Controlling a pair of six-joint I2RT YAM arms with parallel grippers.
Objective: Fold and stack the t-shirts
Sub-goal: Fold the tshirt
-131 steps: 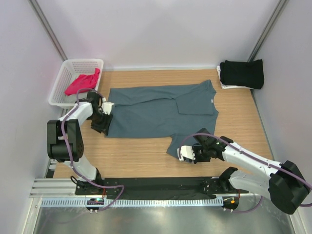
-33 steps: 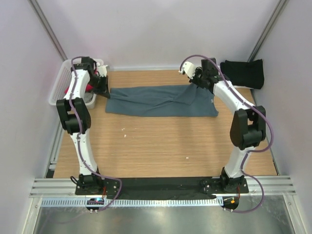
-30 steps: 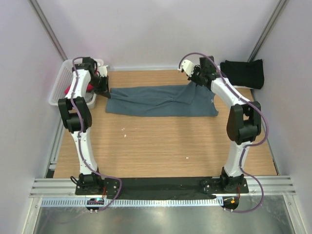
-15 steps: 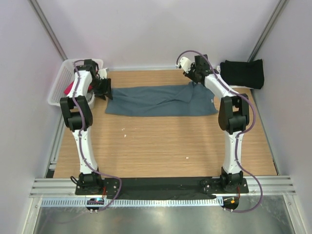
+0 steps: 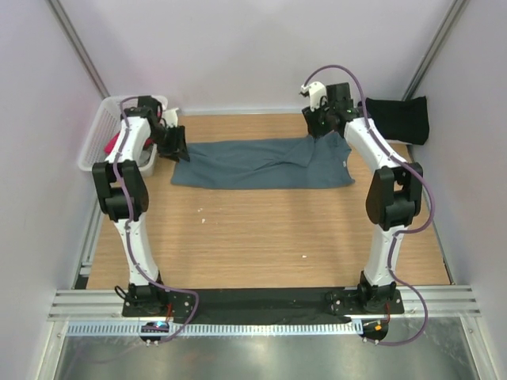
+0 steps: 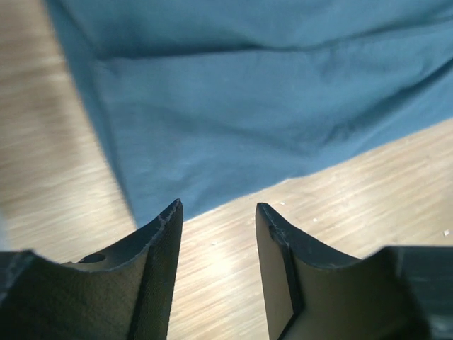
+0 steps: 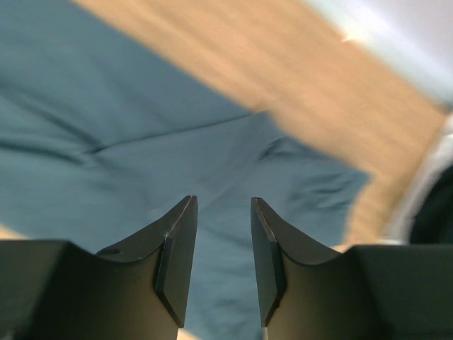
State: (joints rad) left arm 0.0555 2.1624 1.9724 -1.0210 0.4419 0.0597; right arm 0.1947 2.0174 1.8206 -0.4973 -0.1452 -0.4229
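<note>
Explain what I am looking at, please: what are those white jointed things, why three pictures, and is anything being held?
The white jointed things are two robot arms bolted at the near edge of a wooden table. The wide picture comes from a fixed camera above and behind them. The other two come from cameras on each wrist, looking past the dark fingers of the left end effector and the right end effector. On the table lies a slate blue-grey t-shirt, folded into a long band, with an arm at each end. A black t-shirt sits folded at the far right corner, and a white basket at the far left holds some pink cloth. Both end effectors are open and hold nothing.
</note>
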